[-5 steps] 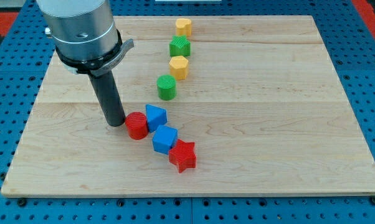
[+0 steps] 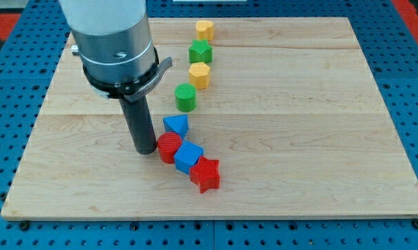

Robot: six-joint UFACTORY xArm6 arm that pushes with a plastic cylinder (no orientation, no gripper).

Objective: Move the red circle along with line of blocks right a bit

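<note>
Red circle has slid right with my tip pressed to its left, crowding the blue cube; there is no hand.

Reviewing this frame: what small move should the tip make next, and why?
Probably keep sliding my tip toward the view's right. It sits against the left side of the red circle, which touches the blue cube and the blue triangle; the red star lies just beyond the cube, so pushing shifts the line together.
</note>
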